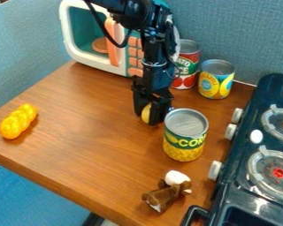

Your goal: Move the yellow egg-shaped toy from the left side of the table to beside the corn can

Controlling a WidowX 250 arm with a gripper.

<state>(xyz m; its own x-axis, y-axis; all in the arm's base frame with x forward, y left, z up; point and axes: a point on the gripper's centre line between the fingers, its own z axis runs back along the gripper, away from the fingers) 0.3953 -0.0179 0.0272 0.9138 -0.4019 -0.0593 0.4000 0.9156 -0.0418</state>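
Yellow object [146, 113] seemingly pinched between the slightly parted fingers of the black gripper [151, 114], near the middle of the tabletop [90, 128], just beside the corn can [185, 137], toward the microwave [89, 64].

Yellow thing [146, 114]: smooth, rounded, partly hidden, full shape unclear. Visible part is taller than wide. Held between the fingers of my gripper [148, 119], low over the desk [90, 132], at 10 o'clock from the corn can [185, 134], near it. Desk contact: can't tell.
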